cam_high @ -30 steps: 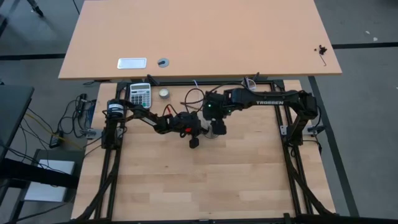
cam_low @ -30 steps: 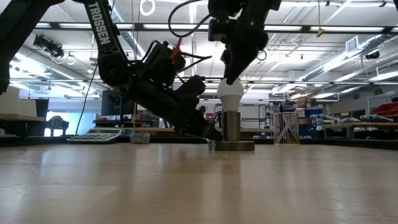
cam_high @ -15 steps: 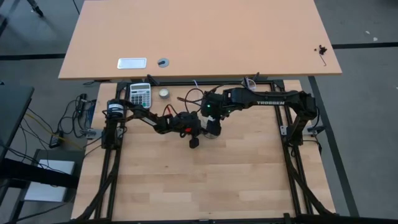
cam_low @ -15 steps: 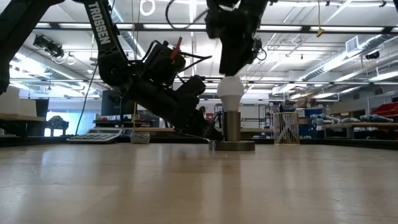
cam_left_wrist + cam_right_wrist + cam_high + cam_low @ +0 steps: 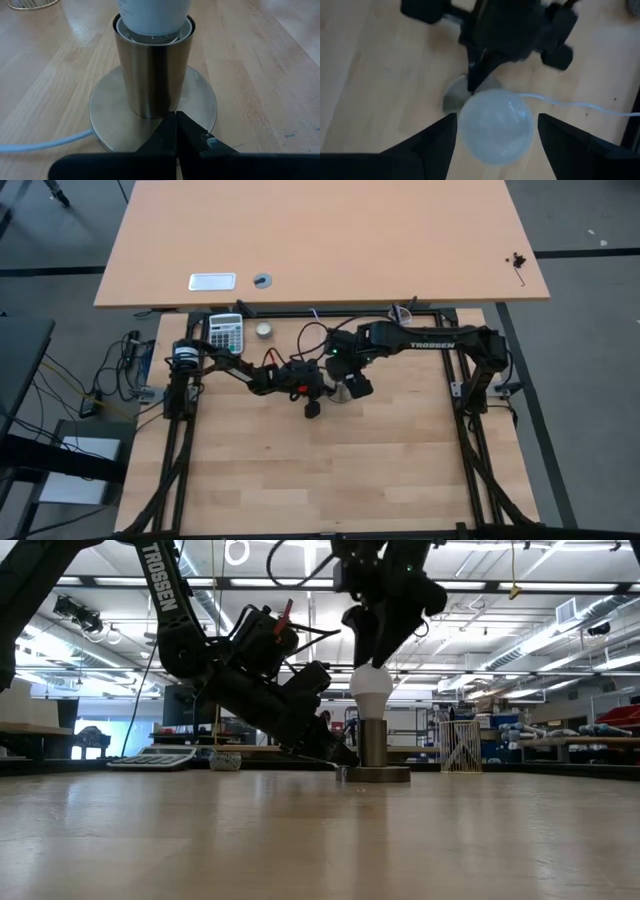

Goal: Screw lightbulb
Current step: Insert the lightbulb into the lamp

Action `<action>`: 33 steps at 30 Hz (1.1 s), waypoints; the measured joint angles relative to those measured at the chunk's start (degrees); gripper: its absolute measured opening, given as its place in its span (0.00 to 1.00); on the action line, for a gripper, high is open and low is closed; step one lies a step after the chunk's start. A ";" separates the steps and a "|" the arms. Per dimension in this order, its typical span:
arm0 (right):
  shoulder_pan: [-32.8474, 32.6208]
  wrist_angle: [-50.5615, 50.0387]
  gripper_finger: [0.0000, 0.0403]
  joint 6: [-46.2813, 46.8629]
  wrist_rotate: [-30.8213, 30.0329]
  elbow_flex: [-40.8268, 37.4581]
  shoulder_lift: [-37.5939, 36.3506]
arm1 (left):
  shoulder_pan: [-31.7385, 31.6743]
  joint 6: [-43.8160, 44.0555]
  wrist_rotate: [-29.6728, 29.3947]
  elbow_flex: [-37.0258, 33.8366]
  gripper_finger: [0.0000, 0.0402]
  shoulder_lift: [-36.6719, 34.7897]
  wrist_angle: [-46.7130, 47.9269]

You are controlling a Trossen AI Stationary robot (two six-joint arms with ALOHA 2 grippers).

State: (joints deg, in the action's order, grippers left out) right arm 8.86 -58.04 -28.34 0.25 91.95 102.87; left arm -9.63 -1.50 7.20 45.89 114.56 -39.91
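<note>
The right gripper point(image 5: 495, 132) hangs directly over the bulb point(image 5: 495, 125), its fingers point(image 5: 432, 145) spread apart with one on either side of the globe and a sliver of room showing between each and the glass; it holds nothing. In the low view it sits just above the bulb's crown point(image 5: 371, 683), at upper centre of the frame.

The left gripper point(image 5: 176, 131) is pressed together, its tips resting on the socket point(image 5: 152, 70) base plate right at the foot of the metal cylinder. The bulb stands upright in the socket, near the centre of the high view point(image 5: 341, 388).

A white cord point(image 5: 45, 142) trails off the base. The desk point(image 5: 330, 470) is bare wood through the lower half of the high view; a calculator point(image 5: 226, 332) and a small tin point(image 5: 263, 330) lie near its upper-left edge.
</note>
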 joint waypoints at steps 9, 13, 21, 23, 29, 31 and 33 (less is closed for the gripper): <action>0.51 -0.01 0.58 13.57 -0.52 -0.10 1.82 | 0.00 0.02 0.00 0.00 0.01 0.00 0.03; 0.19 -0.07 0.54 29.78 -1.08 -0.14 1.82 | 0.00 0.00 -0.02 0.00 0.01 0.00 0.02; -0.21 -0.46 0.59 46.53 -0.46 -0.14 1.57 | 0.00 0.00 -0.04 0.00 0.01 0.00 0.05; -0.33 -1.26 0.61 44.46 -0.55 0.40 1.49 | 0.00 0.00 -0.02 0.00 0.01 0.00 0.06; -0.63 -2.81 0.69 30.73 -1.55 3.39 0.29 | 0.00 0.02 -0.02 0.00 0.01 0.00 0.03; -0.88 -3.15 0.72 22.22 -1.43 4.19 0.07 | 0.00 0.02 -0.03 0.00 0.01 0.00 0.06; -1.03 -4.71 0.73 13.42 -1.07 4.35 0.11 | 0.00 0.02 -0.02 0.00 0.01 0.00 0.06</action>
State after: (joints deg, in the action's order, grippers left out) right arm 7.83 -62.75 -14.92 -0.82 96.29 102.98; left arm -9.63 -1.48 7.18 45.89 114.56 -39.86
